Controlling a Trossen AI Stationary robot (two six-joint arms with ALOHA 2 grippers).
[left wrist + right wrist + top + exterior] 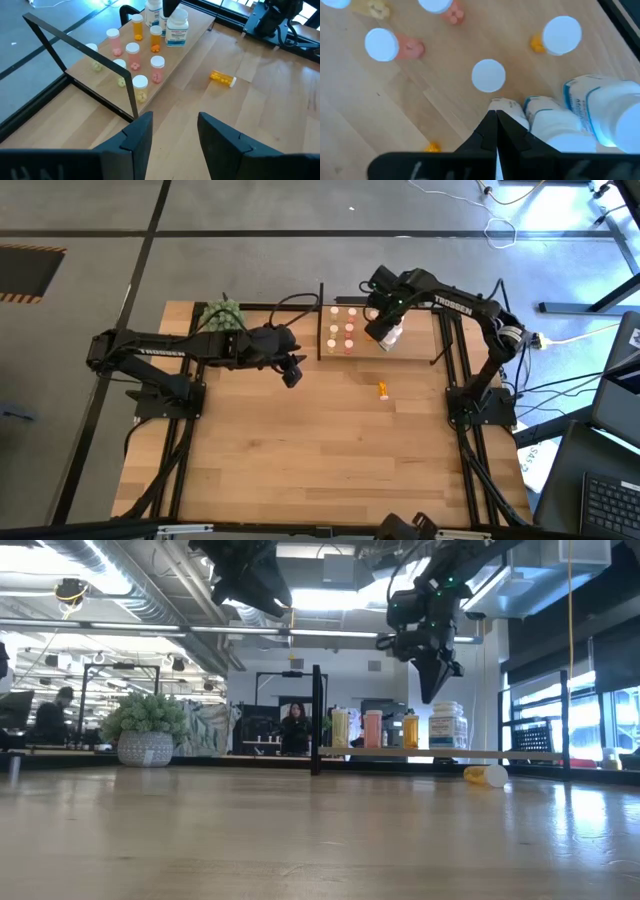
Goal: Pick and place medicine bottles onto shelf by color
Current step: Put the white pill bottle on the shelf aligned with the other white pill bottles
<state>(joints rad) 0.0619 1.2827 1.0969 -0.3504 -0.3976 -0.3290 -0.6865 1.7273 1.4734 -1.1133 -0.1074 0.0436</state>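
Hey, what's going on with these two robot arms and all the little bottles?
They are sorting medicine bottles onto the small shelf by color. The right tool hangs shut and empty just above the white bottles there. The left tool waits open over the table, holding nothing. One orange bottle lies on its side on the tabletop, not yet shelved.

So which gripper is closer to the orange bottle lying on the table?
Right. The right gripper hovers over the shelf just beyond the orange bottle; the left gripper sits farther off to its side.
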